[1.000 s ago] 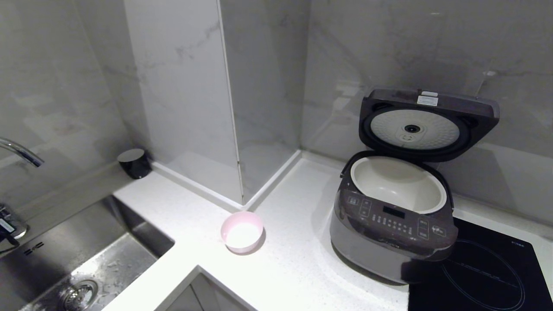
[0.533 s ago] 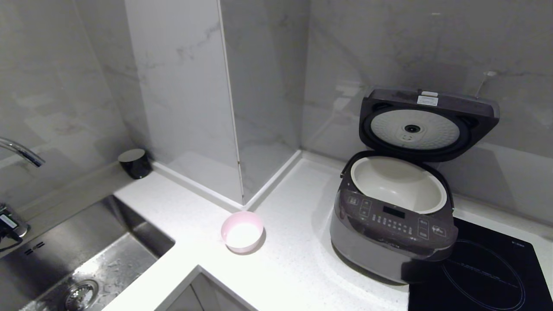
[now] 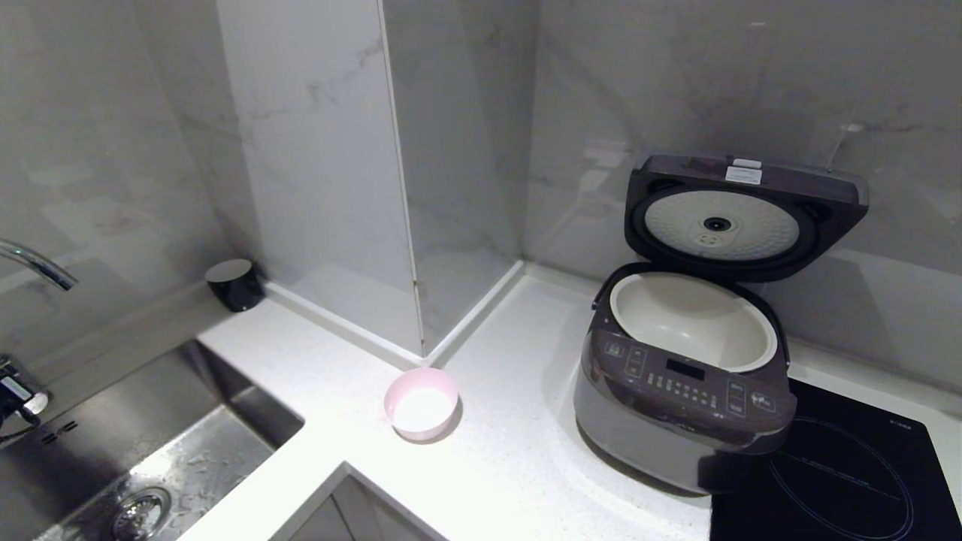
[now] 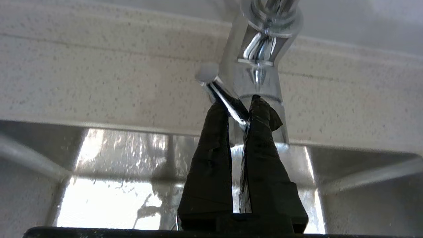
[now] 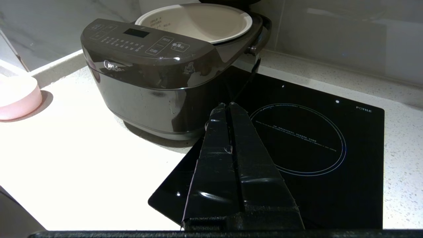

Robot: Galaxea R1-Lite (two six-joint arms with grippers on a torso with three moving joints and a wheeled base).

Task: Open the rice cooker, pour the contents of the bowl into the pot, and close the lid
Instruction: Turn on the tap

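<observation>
The rice cooker stands on the white counter with its lid raised upright, showing the white dimpled disc. The cream pot inside looks empty. The pink bowl rests on the counter left of the cooker, with whitish contents in it. My left gripper is far from both, at the sink, shut on the tap's chrome lever. My right gripper is shut and empty, over the hob's near corner beside the cooker.
A steel sink with a curved tap spout fills the left. A black cup stands at the back wall. A black hob lies right of the cooker. A marble pillar juts out behind the bowl.
The cooker, lid and bowl have stayed put. Only the dark part at the head view's left edge by the tap has shifted slightly.
</observation>
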